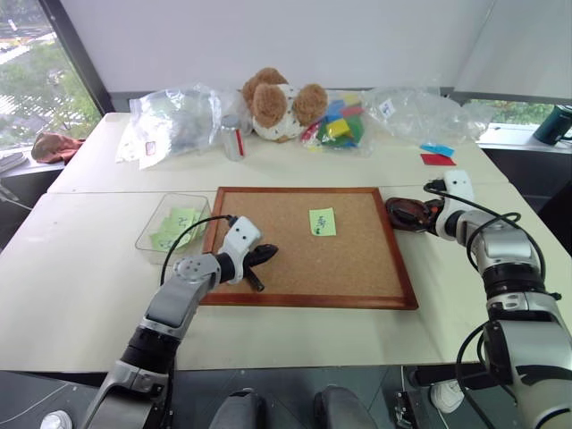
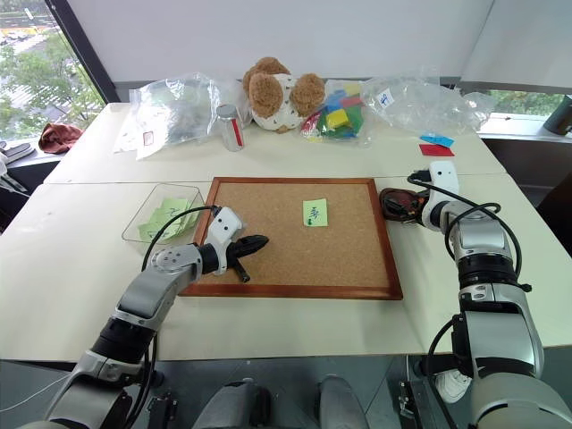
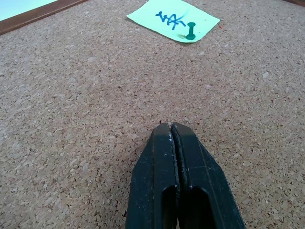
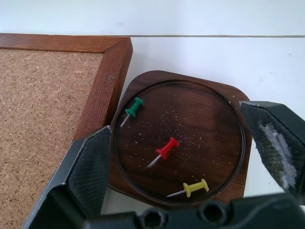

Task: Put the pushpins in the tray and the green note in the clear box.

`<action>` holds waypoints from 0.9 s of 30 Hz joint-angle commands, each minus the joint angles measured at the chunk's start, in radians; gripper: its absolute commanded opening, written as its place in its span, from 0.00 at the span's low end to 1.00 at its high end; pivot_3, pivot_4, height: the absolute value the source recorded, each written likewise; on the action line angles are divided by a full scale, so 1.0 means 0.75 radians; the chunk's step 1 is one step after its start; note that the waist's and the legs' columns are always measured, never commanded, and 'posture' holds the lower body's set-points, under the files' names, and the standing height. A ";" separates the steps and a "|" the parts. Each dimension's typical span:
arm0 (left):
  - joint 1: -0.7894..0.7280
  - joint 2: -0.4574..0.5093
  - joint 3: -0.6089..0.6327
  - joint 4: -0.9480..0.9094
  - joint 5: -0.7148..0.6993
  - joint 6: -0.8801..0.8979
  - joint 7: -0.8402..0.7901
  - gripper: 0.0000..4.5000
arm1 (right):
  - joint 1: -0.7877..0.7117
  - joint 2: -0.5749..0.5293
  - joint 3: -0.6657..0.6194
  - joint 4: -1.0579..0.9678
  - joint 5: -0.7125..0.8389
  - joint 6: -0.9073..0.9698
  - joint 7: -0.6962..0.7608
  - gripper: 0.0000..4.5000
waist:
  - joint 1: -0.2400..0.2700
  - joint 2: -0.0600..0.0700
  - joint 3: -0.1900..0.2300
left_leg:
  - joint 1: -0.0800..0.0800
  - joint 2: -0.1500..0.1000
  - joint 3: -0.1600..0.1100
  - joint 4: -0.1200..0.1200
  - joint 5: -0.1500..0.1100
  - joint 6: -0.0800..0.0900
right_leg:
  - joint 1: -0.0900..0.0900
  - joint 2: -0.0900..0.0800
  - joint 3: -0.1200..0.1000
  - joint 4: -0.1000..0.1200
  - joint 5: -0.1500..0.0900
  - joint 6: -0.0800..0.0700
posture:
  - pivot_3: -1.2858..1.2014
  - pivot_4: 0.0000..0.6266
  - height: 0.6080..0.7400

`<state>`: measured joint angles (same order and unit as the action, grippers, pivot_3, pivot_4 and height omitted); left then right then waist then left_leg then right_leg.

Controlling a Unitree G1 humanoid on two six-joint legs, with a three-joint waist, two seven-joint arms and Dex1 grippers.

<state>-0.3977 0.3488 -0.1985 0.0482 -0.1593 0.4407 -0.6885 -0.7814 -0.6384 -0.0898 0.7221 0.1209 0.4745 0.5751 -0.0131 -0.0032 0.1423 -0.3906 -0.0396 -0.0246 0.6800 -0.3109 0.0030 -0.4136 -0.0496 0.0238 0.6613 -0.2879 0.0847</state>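
A light-green note [image 1: 323,222] with dark marks lies on the corkboard, held by a green pushpin [image 3: 190,30]. My left gripper [image 1: 264,255] is shut and empty, low over the board's left part, pointing toward the note. The clear box [image 1: 147,234] stands left of the board with green papers inside. The dark reddish-brown tray [image 4: 205,129] sits at the board's right edge. It holds three pushpins: green [image 4: 133,109], red [image 4: 166,149] and yellow [image 4: 193,187]. My right gripper [image 4: 183,129] hangs open just above the tray, one finger on each side.
The wooden-framed corkboard [image 1: 357,268] fills the table's middle. At the back stand clear plastic bags [image 1: 174,116], a metal can [image 1: 233,136], a plush toy [image 1: 279,103] and coloured blocks [image 1: 340,125]. Red and blue paper pieces [image 1: 436,155] lie at the back right.
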 commanded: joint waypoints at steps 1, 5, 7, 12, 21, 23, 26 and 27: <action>0.046 0.014 -0.031 0.053 0.027 0.037 -0.008 0.00 | -0.027 -0.010 -0.013 -0.059 0.001 0.000 0.008 0.97 | 0.000 0.000 0.000 | 0.000 0.000 0.000 0.000 0.000 0.000 | 0.000 0.000 0.000 0.000 0.000 0.000 | 0.52 0.24 1.00; 0.043 0.015 -0.029 0.053 0.028 0.035 -0.007 0.00 | 0.008 -0.025 -0.007 -0.274 0.056 0.100 0.094 0.97 | 0.000 0.001 0.001 | 0.000 0.000 0.000 0.000 0.000 0.000 | 0.000 0.000 0.000 0.000 0.000 0.000 | 0.52 0.24 1.00; 0.044 0.016 -0.027 0.050 0.026 0.037 -0.008 0.00 | 0.077 -0.033 0.038 -0.526 0.115 0.178 0.207 0.97 | 0.000 0.001 0.001 | 0.000 0.000 0.000 0.000 0.000 0.000 | 0.000 0.000 0.000 0.000 0.000 0.000 | 0.52 0.24 1.00; 0.045 0.021 -0.027 0.047 0.025 0.038 -0.012 0.00 | 0.156 0.004 0.131 -0.871 0.165 0.310 0.274 0.97 | 0.000 0.002 0.001 | 0.000 0.000 -0.001 -0.001 0.000 0.000 | 0.000 0.000 0.000 0.000 0.000 0.000 | 0.52 0.24 1.00; 0.043 0.023 -0.028 0.040 0.025 0.046 -0.011 0.00 | 0.159 0.212 0.297 -0.979 0.135 0.370 0.183 0.46 | 0.003 0.002 0.001 | 0.000 0.000 -0.001 -0.001 -0.001 0.001 | 0.000 0.000 -0.001 -0.002 0.000 0.000 | 0.52 0.24 1.00; 0.044 0.023 -0.028 0.038 0.024 0.047 -0.009 0.00 | 0.162 0.231 0.318 -0.960 0.126 0.357 0.172 0.46 | 0.002 0.002 0.001 | -0.001 0.000 -0.001 -0.001 -0.001 0.001 | 0.000 0.000 -0.001 -0.003 0.000 0.000 | 0.52 0.24 1.00; 0.044 0.023 -0.028 0.036 0.025 0.048 -0.009 0.00 | 0.165 0.247 0.327 -0.927 0.113 0.342 0.159 0.46 | 0.001 0.002 0.001 | -0.001 0.000 -0.001 -0.001 -0.001 0.001 | 0.000 0.000 -0.001 -0.003 0.000 0.000 | 0.52 0.24 1.00; 0.044 0.024 -0.027 0.036 0.025 0.048 -0.010 0.00 | 0.167 0.258 0.331 -0.902 0.106 0.332 0.153 0.46 | 0.001 0.002 0.001 | -0.001 0.000 -0.001 -0.001 -0.001 0.001 | 0.000 0.000 -0.001 -0.003 0.000 0.000 | 0.52 0.24 1.00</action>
<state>-0.3958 0.3547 -0.1993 0.0380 -0.1599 0.4435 -0.6934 -0.6492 -0.4534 0.1599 0.0397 0.2080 0.7475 0.6979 -0.0123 -0.0020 0.1427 -0.3910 -0.0394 -0.0256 0.6793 -0.3115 0.0036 -0.4133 -0.0499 0.0229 0.6589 -0.2879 0.0847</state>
